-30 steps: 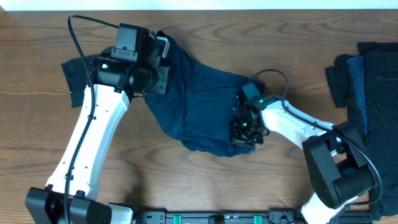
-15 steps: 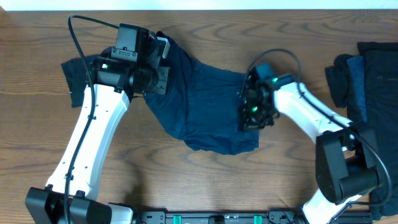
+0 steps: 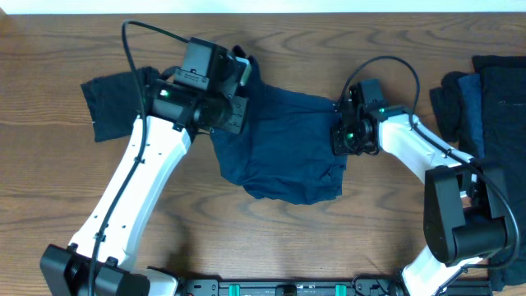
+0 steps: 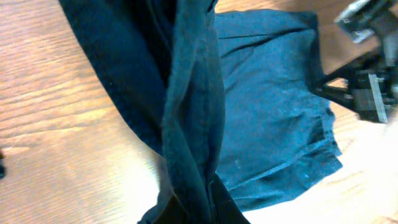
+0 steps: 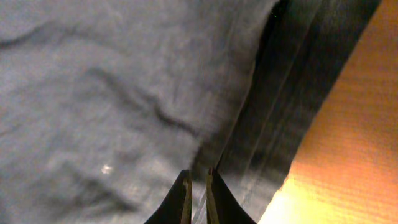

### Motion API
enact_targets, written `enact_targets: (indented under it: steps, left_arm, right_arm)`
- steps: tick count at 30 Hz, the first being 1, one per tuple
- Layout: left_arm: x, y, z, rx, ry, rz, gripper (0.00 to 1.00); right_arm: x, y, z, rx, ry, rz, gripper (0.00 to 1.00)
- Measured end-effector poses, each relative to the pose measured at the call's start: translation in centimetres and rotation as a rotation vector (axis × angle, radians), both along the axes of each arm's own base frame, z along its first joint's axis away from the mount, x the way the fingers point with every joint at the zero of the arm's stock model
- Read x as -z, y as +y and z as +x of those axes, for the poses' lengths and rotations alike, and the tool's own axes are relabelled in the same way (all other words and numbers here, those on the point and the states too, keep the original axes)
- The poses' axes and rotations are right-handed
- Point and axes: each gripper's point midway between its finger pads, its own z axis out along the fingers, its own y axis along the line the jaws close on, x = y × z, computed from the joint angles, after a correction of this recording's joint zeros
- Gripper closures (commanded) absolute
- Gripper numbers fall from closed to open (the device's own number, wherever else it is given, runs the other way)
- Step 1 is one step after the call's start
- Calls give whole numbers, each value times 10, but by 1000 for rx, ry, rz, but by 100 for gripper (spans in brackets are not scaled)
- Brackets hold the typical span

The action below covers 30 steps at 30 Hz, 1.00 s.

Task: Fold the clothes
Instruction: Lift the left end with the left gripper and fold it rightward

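Where it lies, navy garment [image 3: 283,152] stretches left-right.

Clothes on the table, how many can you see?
3 at least: navy garment in the middle, darker piece far left, pile at the right edge, possibly hiding more.

I see a brown wood-grain table [image 3: 271,247] filling my overhead view, evenly lit. A pale strip [image 3: 263,6] runs beyond its far edge, a black rail [image 3: 271,288] along its near edge.
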Motion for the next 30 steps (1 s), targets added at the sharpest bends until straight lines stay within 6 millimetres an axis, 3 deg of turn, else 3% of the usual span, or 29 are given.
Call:
enact_targets:
  steps: [4,14,20,30]
  left_arm:
    - [1,-8,-4,-9,14,-13,94]
    - [24,-46,1,-77,87,-69,94]
    - [19,-78,-4,-69,74,-123,94]
    - [16,-114,-25,-3,76,-146,94]
  right_arm:
    - [13,-3,-3,5,-19,-8,93]
    - [14,-3,1,16,-69,5,94]
    - [15,-2,2,15,-91,14,94]
    - [15,-2,2,15,-93,15,94]
